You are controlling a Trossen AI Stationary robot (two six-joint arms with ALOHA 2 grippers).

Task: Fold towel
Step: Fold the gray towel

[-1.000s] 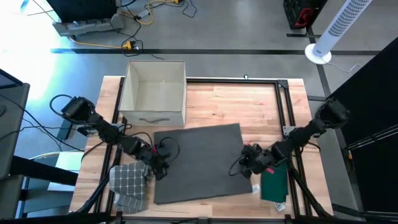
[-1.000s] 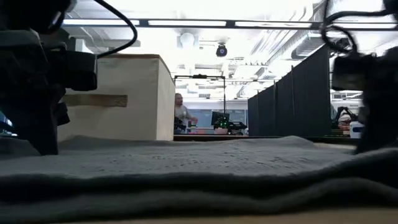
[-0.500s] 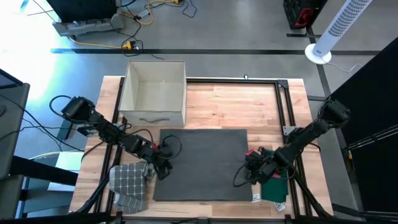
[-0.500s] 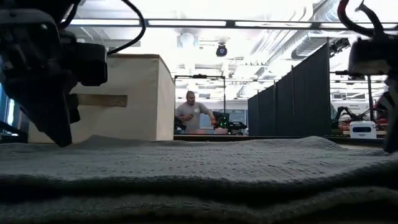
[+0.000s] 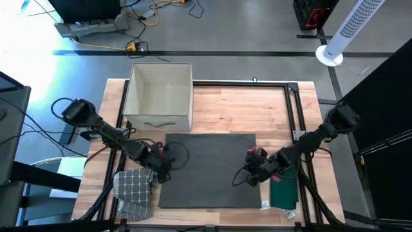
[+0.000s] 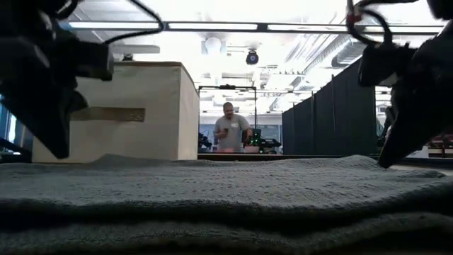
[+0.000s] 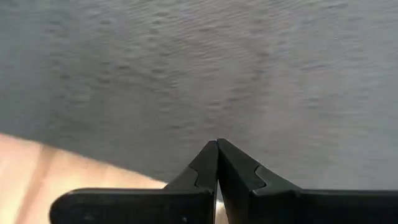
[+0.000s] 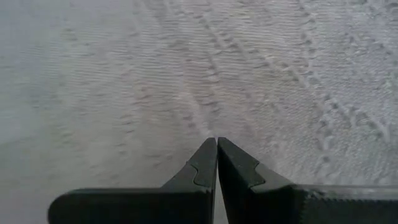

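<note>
While the grey towel [image 5: 209,169] lies flat on the table [image 5: 270,109], we see our left gripper [image 5: 161,169] at its left edge and our right gripper [image 5: 252,175] at its right edge, both pinched closed on nothing.

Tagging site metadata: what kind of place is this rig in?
Looks like a robotics lab or open workshop: wooden table on bare concrete, cables and a power strip on the floor, dark partition screens, a person at benches behind.
</note>
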